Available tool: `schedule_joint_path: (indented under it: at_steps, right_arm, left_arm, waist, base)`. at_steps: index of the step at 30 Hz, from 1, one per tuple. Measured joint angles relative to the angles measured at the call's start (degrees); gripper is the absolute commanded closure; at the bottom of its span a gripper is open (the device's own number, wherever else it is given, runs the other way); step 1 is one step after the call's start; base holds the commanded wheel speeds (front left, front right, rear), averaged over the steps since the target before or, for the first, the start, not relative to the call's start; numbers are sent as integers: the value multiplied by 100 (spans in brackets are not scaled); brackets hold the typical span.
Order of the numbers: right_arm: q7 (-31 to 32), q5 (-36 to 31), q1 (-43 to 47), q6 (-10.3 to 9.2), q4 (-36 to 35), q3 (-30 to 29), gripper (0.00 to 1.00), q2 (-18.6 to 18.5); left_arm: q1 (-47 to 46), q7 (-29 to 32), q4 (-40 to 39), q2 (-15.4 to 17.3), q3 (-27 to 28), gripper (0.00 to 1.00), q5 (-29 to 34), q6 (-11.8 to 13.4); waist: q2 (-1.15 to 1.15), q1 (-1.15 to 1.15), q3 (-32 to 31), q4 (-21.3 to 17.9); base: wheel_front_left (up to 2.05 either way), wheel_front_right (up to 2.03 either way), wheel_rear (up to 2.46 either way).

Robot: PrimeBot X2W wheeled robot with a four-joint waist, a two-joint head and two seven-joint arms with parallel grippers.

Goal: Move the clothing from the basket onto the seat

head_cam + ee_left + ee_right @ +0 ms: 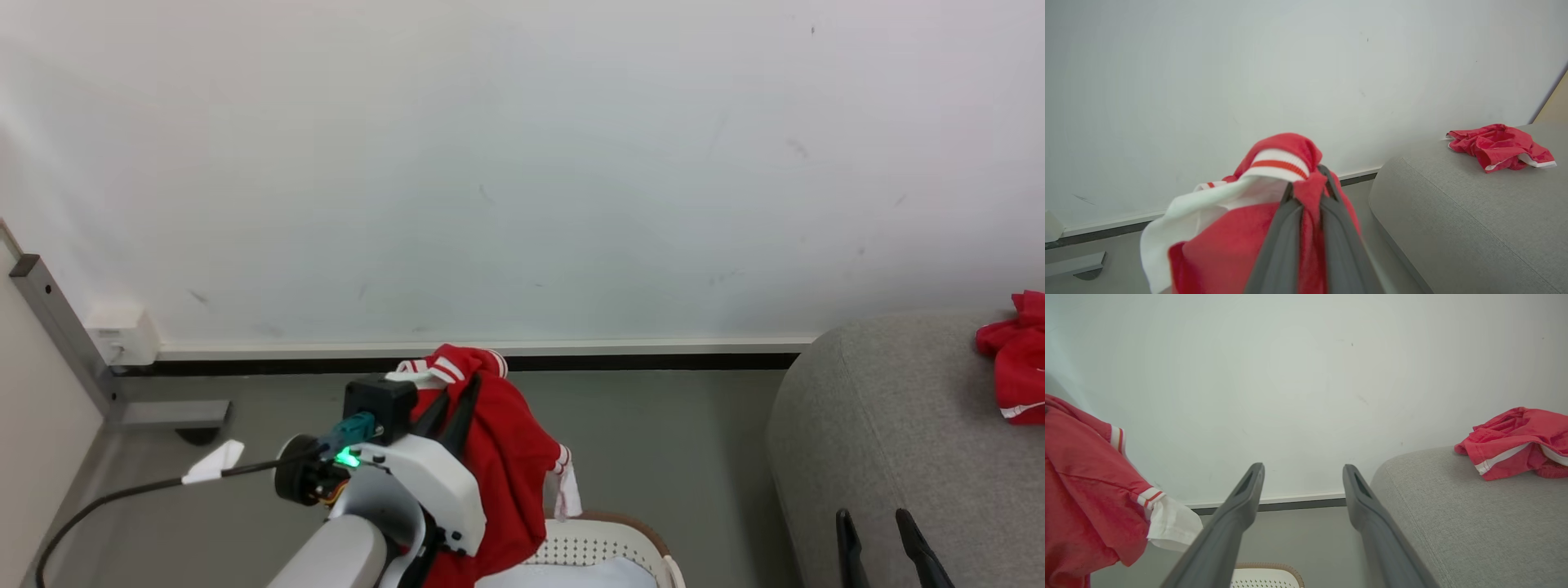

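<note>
A: Step in hand?

B: Carrying across, by the look of it. Big grey upholstered seat as the mark. Cream perforated basket on the floor, well to the left of the seat. Red jersey with white-striped cuffs hanging over that basket, no part of it above the seat yet. Crumpled red shorts already lying on top of the seat, toward its far right.

A: Held how?

B: Left jaws pinched tight on a fold of the jersey near a striped band, with the rest of the cloth drooping free below. Right jaws spread wide with nothing between them, hovering at the seat's near left edge.

A: Next move?

B: Probably a handover of the jersey to the right jaws while still above the basket, then release by the left. Worth keeping the dangling sleeve above the seat's rounded edge on the way over. Better landed beside the shorts than at the seat's edge, lest the cloth slide off.
</note>
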Motion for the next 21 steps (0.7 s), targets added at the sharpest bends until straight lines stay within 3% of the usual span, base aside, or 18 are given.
schedule_joint_path:
  at_steps: [7,16,21]
  right_arm:
    - [23,-114,-6,-1,-164,419,0,-27]
    - [644,162,-788,-1,-554,2081,0,-831]
    - [881,411,-1347,0,-347,2799,0,-1018]
  left_arm:
    - [59,151,-406,58,-75,100,0,40]
    - [52,325,-775,-15,-357,100,20,-5]
    - [46,393,-917,-157,-603,100,57,-118]
  waist:
    - [0,0,19,65]
    - [0,1,94,85]
    - [0,1,101,132]
  base:
    - [0,0,0]
    - [0,0,0]
    - [0,0,0]
